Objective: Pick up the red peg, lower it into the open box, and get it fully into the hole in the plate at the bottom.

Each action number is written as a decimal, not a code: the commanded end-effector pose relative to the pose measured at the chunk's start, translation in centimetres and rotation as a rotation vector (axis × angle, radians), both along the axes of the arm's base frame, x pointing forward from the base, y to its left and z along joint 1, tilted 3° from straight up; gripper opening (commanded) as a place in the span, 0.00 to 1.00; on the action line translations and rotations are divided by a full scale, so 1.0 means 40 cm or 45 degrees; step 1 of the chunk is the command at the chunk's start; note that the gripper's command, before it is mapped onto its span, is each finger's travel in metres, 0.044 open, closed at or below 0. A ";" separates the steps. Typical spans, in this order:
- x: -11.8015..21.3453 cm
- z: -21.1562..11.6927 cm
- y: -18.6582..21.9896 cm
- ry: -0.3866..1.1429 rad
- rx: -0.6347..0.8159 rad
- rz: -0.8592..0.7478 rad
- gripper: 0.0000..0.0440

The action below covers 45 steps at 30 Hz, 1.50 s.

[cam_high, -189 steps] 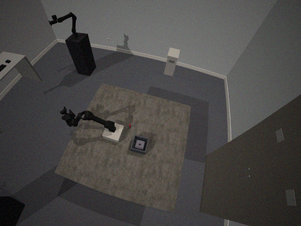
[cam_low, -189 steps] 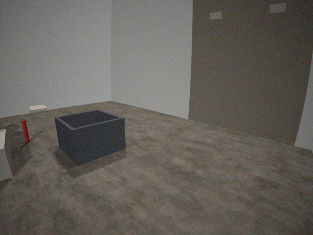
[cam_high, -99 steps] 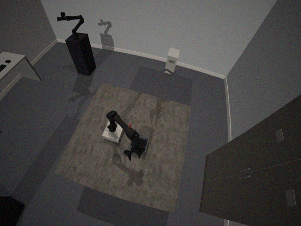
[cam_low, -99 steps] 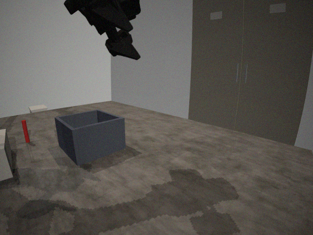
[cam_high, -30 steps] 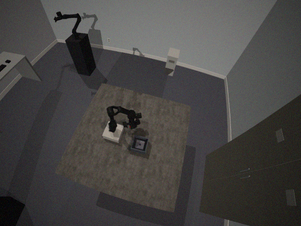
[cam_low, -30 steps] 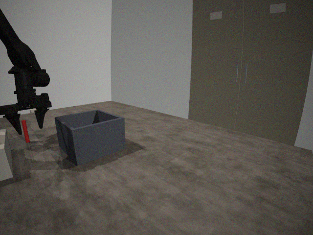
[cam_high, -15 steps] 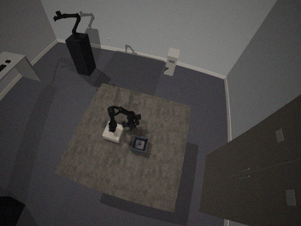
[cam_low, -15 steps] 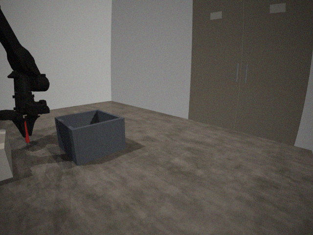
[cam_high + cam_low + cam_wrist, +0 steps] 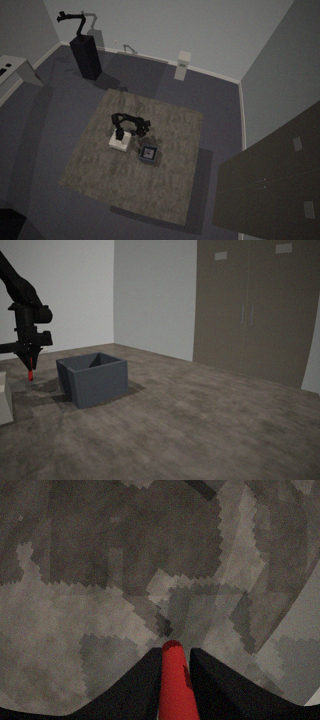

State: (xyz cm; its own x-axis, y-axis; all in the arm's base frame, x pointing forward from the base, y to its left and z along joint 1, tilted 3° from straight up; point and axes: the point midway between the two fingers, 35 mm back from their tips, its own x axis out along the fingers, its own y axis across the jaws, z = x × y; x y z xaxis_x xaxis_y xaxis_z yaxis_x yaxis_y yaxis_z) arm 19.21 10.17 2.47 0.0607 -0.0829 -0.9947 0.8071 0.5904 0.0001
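Black end effector, pointing down, nr box

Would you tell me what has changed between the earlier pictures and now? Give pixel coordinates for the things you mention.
The end effector point(image 9: 144, 132) point(image 9: 32, 369) point(image 9: 175, 656) came down to the peg point(image 9: 30, 375) point(image 9: 177, 685) and closed on it; a second ago it stood open there. The box point(image 9: 139, 157) point(image 9: 103, 384) stayed put.
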 end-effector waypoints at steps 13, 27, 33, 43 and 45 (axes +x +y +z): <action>0.096 0.160 -0.060 -0.163 -0.098 0.120 0.00; 0.197 0.255 -0.169 -0.231 -0.149 0.053 0.00; 0.231 0.265 -0.225 -0.242 -0.157 -0.002 0.00; 0.284 0.261 -0.316 -0.254 -0.166 -0.091 0.00; 0.294 0.257 -0.334 -0.255 -0.166 -0.109 0.00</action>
